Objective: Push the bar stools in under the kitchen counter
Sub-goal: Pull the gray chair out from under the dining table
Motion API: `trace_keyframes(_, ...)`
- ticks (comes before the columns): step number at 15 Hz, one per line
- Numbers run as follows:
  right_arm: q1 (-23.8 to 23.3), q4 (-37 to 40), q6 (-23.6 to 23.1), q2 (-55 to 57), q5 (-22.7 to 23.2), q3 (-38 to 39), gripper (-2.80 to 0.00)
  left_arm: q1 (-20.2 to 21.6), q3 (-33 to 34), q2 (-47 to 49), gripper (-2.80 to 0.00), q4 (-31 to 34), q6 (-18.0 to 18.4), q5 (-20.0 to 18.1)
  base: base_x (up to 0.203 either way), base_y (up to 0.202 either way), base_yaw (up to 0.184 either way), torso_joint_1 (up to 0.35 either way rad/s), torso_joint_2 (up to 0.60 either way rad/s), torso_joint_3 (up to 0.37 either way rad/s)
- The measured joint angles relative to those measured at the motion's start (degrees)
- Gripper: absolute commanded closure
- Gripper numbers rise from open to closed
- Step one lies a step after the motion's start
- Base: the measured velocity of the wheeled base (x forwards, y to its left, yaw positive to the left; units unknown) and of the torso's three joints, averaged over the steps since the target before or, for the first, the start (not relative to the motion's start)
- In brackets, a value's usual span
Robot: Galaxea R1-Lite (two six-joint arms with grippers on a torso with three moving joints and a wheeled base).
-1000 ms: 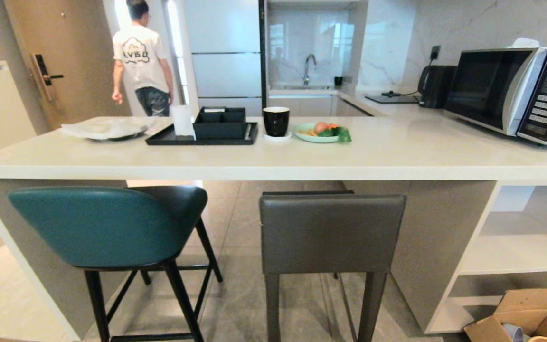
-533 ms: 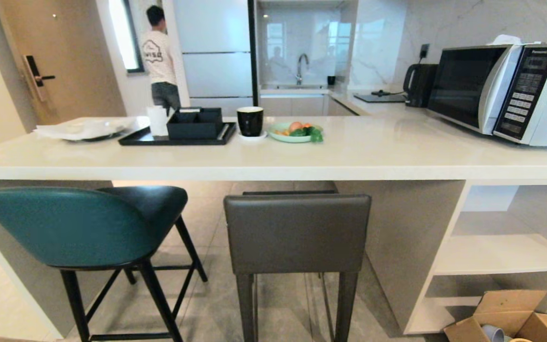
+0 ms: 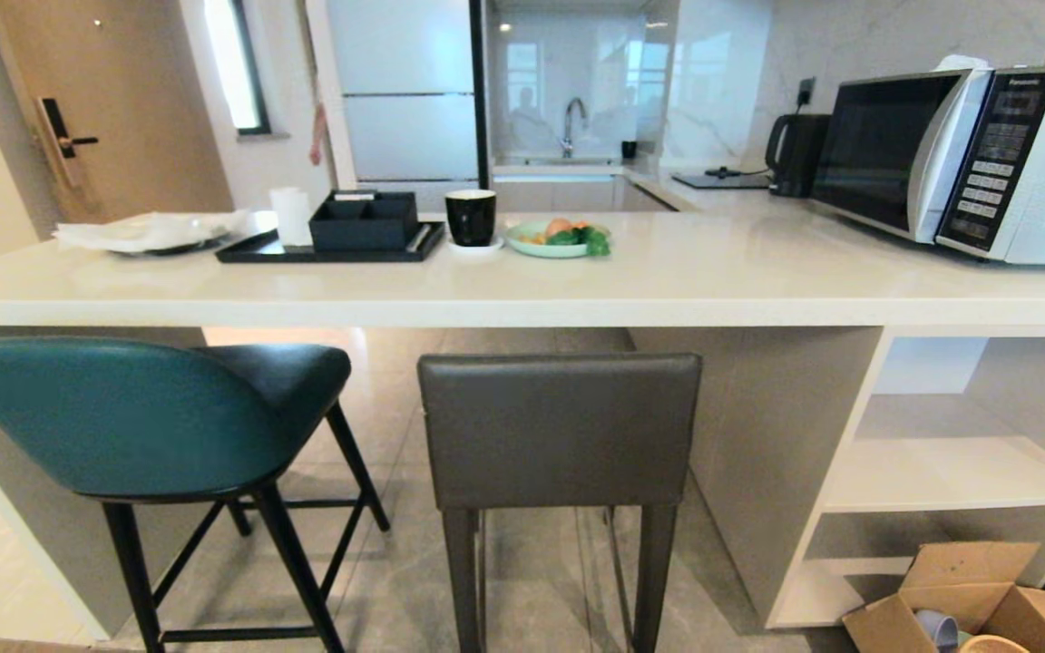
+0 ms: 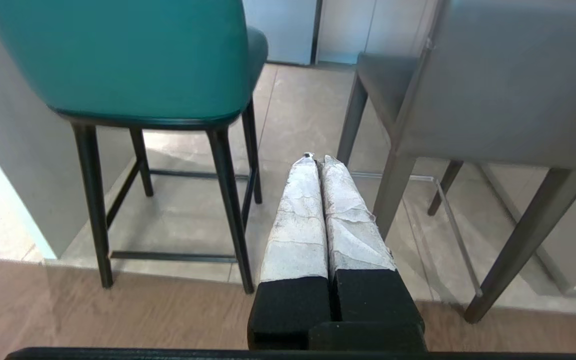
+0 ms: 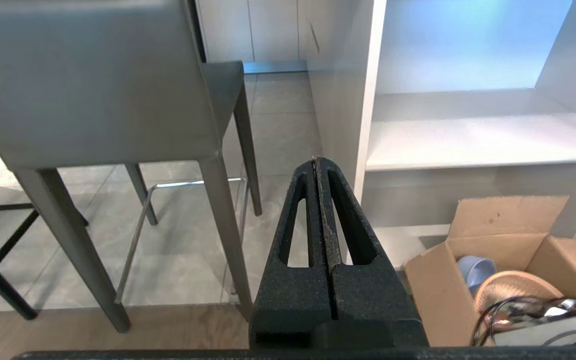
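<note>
The counter (image 3: pixel 522 290) is stretching across the head view, its slab side leg (image 3: pixel 24 535) standing at the left and open shelves (image 3: pixel 949 472) sitting under its right end. Both stools are standing side by side at its near edge, their backs facing the robot and their seats reaching in under the slab: the teal stool (image 3: pixel 114 417) is standing at the left beside the side leg, and the grey stool (image 3: pixel 559 431) is standing right of it, near the middle. A microwave (image 3: pixel 967 163) is sitting on the counter's right end, a black tray (image 3: pixel 259 251) and a white cloth (image 3: pixel 146 231) toward the left, with a black cup (image 3: pixel 471 218) and a green plate (image 3: pixel 559 241) of food between. A cardboard box (image 3: pixel 967 603) is lying open on the floor by the shelves. The left gripper (image 4: pixel 317 161) is hanging low before the gap between the stools, its fingers (image 4: pixel 298 220) pressed together and touching nothing. The right gripper (image 5: pixel 316 161) is hanging between the grey stool and the shelves, likewise with fingers pressed together and empty.
</note>
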Motion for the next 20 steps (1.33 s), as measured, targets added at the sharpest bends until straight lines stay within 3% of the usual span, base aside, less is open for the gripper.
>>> trace_keyframes(9, 0.01, 0.00, 0.00, 0.00, 0.05, 0.00, 0.00, 0.00, 0.00, 0.00, 0.00, 0.02, 0.00, 0.00, 0.006, 0.000, 0.000, -0.045, 0.13, 0.082)
trace_keyframes(20, 0.00, 0.00, -0.02, 0.00, 0.02, 0.00, 0.00, 0.00, 0.00, 0.00, 0.00, 0.02, 0.01, 0.00, 0.191, 0.000, 0.001, 0.000, 0.00, 0.004)
